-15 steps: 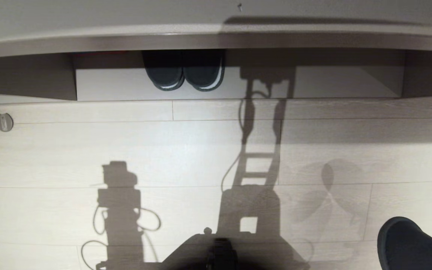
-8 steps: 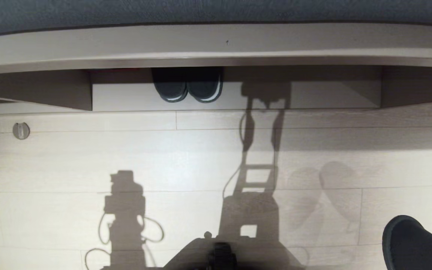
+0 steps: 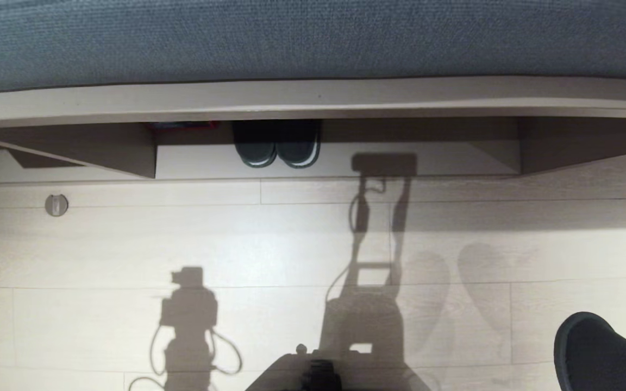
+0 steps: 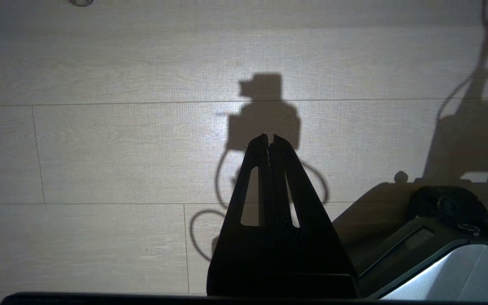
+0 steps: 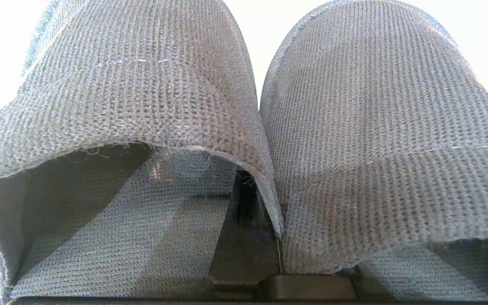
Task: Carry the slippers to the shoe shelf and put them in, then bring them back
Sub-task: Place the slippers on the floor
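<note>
Grey knit slippers (image 5: 244,127) sit clamped in the right end effector (image 5: 265,237); left end effector (image 4: 269,142) hangs closed above the floor (image 4: 100,148).

left claw (image 4: 269,142): black, 2 slotted tapering fingers | base (image 4: 439,262): grey-black

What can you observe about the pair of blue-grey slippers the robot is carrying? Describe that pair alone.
The slippers fill the right wrist view side by side, inner edges touching. They are backless, of coarse blue-grey knit, with frayed threads at the upper's open edge and a faint stitched seam across each. The right hand is shut on their meeting inner edges, one finger showing inside an opening. In the head view their dark rounded toes poke in at the lower right, above the pale floor.
</note>
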Robot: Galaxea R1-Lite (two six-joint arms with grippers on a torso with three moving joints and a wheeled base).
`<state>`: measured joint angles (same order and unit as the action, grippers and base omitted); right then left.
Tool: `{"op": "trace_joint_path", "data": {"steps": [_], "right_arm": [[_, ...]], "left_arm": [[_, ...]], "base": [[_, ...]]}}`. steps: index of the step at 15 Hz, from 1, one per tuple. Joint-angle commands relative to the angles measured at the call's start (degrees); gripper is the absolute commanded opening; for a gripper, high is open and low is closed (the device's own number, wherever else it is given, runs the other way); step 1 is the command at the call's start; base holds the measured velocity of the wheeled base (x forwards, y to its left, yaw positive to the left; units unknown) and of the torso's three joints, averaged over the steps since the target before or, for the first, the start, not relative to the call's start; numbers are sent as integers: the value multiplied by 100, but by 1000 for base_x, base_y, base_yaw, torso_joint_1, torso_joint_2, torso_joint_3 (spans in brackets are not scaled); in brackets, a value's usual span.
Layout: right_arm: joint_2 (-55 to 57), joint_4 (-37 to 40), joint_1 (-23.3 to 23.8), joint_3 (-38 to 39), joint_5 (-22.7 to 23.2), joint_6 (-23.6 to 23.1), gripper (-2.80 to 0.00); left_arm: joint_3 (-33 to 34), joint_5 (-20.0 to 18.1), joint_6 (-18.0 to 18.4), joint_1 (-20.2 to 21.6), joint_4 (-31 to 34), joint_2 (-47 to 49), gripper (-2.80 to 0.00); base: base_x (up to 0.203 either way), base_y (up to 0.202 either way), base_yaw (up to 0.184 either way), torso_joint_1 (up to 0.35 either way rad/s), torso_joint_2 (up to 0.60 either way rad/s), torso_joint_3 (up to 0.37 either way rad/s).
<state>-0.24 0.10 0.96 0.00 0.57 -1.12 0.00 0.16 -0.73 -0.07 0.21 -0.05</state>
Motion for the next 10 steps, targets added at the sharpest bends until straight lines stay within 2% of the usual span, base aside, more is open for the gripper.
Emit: {"op": "trace_joint_path", "data": {"steps": [1,10], "right_arm": [[7,-1,0,9,4,-2,-280],[7,-1,0,9,4,-2,-280]], "left_arm": [[0,2,-6,-1,6,5,-280],[0,11,-33,-1,-3,5,-280]], "base": [[0,0,0,2,-4,200],[0,0,0,1,2,205]]}}
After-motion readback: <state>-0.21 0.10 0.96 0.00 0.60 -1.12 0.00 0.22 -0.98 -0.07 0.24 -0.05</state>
